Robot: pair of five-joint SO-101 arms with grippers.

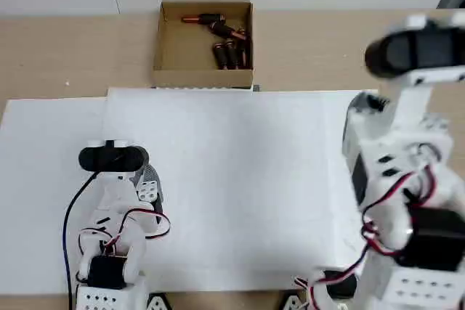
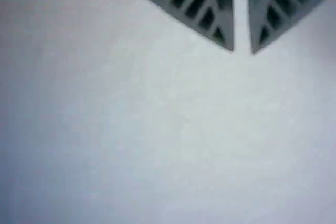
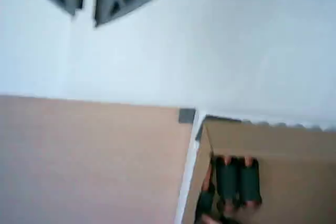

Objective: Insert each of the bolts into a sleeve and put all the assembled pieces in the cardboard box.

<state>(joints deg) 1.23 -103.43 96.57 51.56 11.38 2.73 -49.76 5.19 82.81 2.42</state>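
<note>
Stretching out on every side of the cardboard box (image 1: 168, 49), the wooden surface (image 1: 58, 56) carries a white sheet (image 1: 247, 179) from the box's near wall towards the arms. The right arm (image 1: 407, 179) stands well to the right of the box, and the left arm (image 1: 116, 201) is well apart on its near left. Each arm's jaws sit together, gripping nothing. The assembled pieces (image 1: 229, 49) lie inside the box, bunched towards its right wall. The job looks finished to me; parking well means slow moves that stay away from the box walls.
</note>
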